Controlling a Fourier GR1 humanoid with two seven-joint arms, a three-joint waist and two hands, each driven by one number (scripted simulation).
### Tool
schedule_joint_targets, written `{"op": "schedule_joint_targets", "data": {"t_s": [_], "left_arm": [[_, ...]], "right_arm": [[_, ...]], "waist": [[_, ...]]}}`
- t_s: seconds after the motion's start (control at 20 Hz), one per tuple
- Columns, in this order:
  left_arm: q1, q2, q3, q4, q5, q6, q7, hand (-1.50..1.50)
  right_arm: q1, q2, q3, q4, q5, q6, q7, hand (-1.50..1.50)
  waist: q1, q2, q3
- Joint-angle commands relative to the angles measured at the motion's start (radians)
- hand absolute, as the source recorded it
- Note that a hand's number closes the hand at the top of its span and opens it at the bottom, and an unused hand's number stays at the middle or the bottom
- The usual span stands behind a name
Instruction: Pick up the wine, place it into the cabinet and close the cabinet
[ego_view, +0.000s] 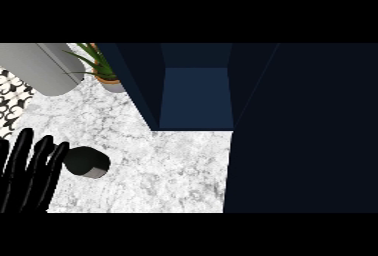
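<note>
The wine (87, 162) appears as a dark round shape with a grey lower edge, on the marble counter (170, 170) at the lower left. My left hand (26, 175) rests at the view's lower left edge with its fingers straight and pointing up, just left of the wine and holding nothing. The dark blue cabinet (196, 97) stands open at the top centre, its inside empty. Its door (303, 130) swings out and fills the right side of the view. My right hand does not show.
A potted green plant (103, 70) stands at the cabinet's left corner. Beside it, at the top left, lies a grey rounded object (40, 65). A black-and-white patterned surface (11, 105) runs along the left edge.
</note>
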Motion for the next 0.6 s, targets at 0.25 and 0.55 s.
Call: {"op": "schedule_joint_targets", "data": {"t_s": [0.25, 0.55], "left_arm": [[-0.054, 0.028, 0.127, -0.121, 0.046, 0.047, 0.173, -1.5], [-0.001, 0.059, 0.262, -0.131, 0.14, -0.02, 0.123, -1.5]], "right_arm": [[-0.043, -0.015, -0.041, -0.147, -0.04, -0.033, 0.145, -1.5], [0.011, -0.021, -0.048, -0.143, -0.026, -0.006, 0.069, -1.5]], "waist": [[-0.001, 0.0, 0.0], [0.002, -0.002, 0.0]]}}
